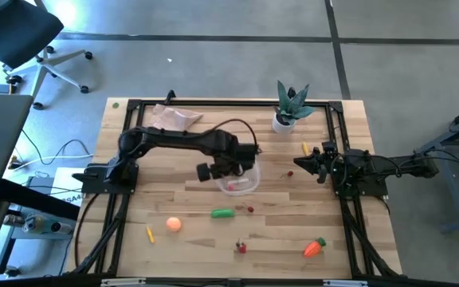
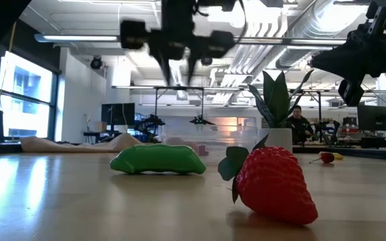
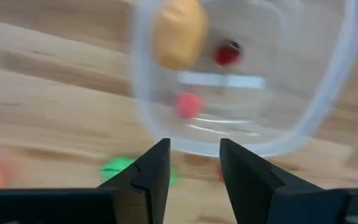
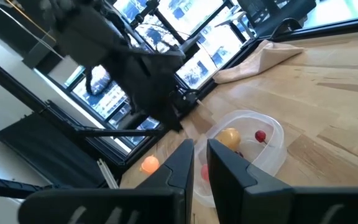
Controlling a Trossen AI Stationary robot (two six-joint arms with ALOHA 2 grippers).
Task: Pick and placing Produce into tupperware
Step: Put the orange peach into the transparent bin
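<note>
The clear tupperware (image 1: 239, 184) stands on the table's middle. It holds a tan piece (image 3: 179, 31) and two small red pieces (image 3: 227, 55). My left gripper (image 3: 194, 165) hangs above its near rim, pointing down, open, with nothing between the fingers. Loose produce lies on the table nearer the front: a green pepper (image 1: 222, 213), an orange ball (image 1: 174, 225), a strawberry (image 1: 241, 247), a carrot (image 1: 315, 248) and a yellow piece (image 1: 150, 233). My right gripper (image 1: 297, 163) waits level at the right, shut and holding nothing.
A spiky green plant in a white pot (image 1: 288, 112) stands at the far right. A beige cloth (image 1: 174, 118) lies at the far left. A small yellow piece (image 1: 305, 147) and a small red piece (image 1: 288, 172) lie near my right gripper. A black frame (image 1: 213, 102) borders the table.
</note>
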